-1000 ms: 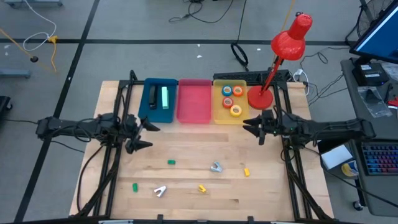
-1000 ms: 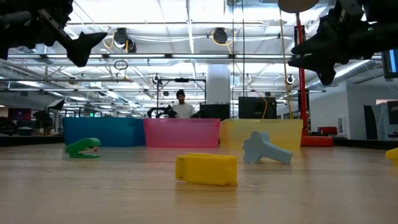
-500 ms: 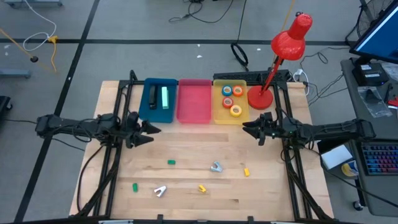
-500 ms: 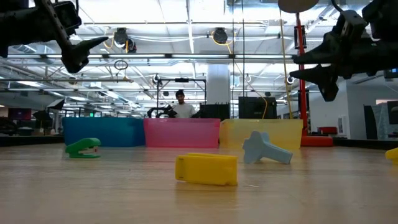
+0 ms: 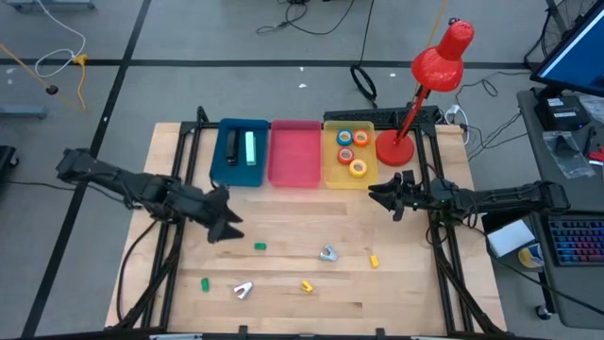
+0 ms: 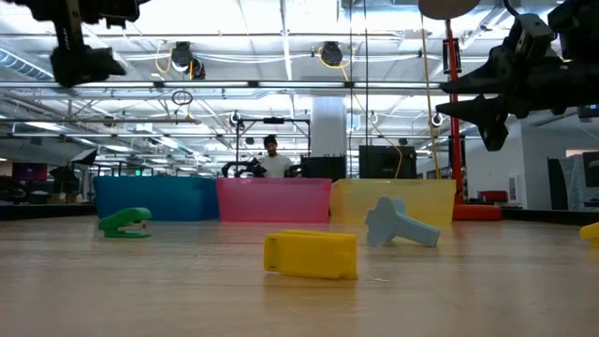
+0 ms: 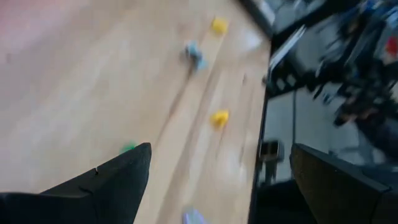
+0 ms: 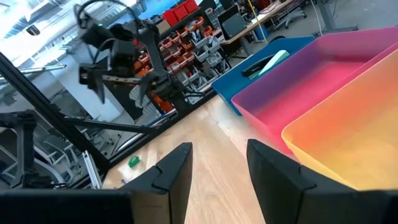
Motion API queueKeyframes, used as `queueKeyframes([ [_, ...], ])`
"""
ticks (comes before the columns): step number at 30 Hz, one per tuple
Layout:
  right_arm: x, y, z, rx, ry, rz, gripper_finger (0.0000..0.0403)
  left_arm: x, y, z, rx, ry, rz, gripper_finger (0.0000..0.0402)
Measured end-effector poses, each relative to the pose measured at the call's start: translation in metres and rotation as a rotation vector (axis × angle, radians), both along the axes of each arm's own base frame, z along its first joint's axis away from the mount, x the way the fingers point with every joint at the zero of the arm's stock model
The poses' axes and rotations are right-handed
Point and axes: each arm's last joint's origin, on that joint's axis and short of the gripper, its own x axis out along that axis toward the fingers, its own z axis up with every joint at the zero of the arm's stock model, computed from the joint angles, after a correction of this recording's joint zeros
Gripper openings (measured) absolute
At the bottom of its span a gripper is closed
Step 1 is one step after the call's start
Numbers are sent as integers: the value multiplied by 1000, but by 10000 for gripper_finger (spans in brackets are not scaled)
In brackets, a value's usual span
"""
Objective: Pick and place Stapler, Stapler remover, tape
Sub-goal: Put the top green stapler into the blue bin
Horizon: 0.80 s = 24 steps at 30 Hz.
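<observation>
Left gripper wide open, empty, near green mini stapler at centre-left of the high view. Looks small, light, rigid plastic; pinch across its sides. Right gripper part-open, empty, centre-right.

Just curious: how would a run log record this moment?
left gripper: open, near green mini stapler | right gripper: open, empty, waiting near yellow bin

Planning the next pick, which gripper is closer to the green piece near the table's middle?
Left. The left gripper hovers just beside the green piece; the right gripper waits across the table by the yellow bin.
</observation>
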Motion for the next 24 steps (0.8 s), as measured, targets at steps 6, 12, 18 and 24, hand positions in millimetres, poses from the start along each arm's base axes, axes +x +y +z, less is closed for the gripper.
queueKeyframes([
  [6, 0, 0, 0, -6, 2, 0, 144, 10, -30, 8, -38, 194, -57, 379],
  [12, 0, 0, 0, -6, 5, 0, 144, 18, -60, -3, -68, 324, -72, 379],
  [18, 0, 0, -1, -6, 7, 0, 144, 30, -85, -32, -35, 449, -74, 379],
  [24, 0, 0, -1, -6, 7, -2, 144, 41, -109, -55, -78, 509, -131, 379],
])
